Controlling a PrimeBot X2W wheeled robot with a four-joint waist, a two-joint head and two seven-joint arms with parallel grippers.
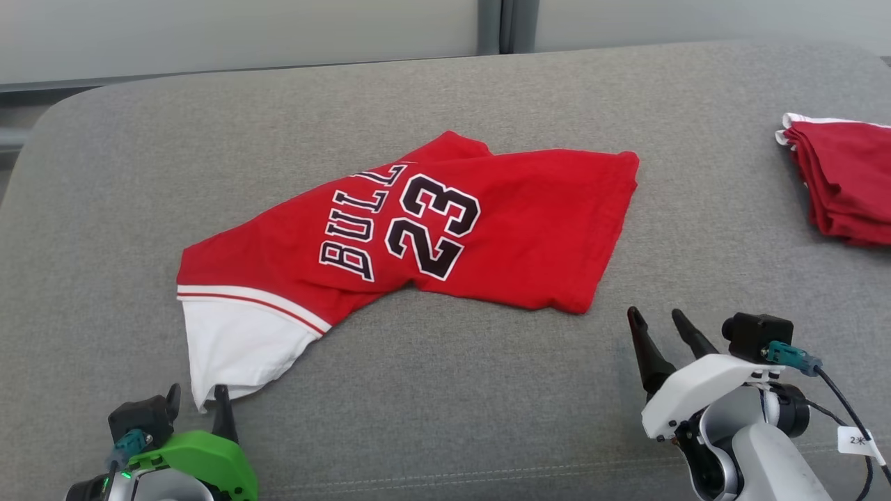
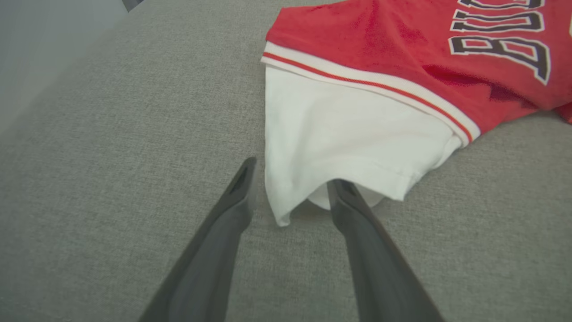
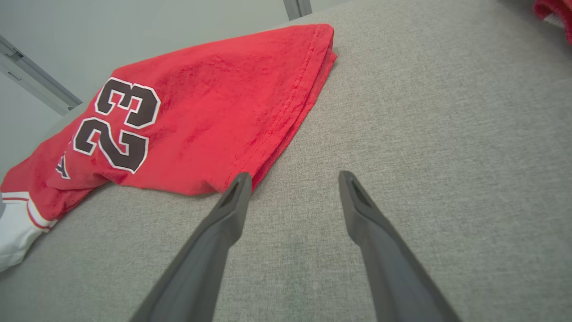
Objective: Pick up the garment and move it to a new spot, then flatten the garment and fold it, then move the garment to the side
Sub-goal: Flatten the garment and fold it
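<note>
The red jersey lies mid-frame on the grey worktop. At lower left, the left end effector stands apart astride the white sleeve's edge. At lower right, the right end effector is spread wide beside the hem.

One jersey is counted, on one table. One pile of folded red cloth is seen; its pieces cannot be counted. Two grippers are seen, left gripper and right gripper, with four fingers in all.
</note>
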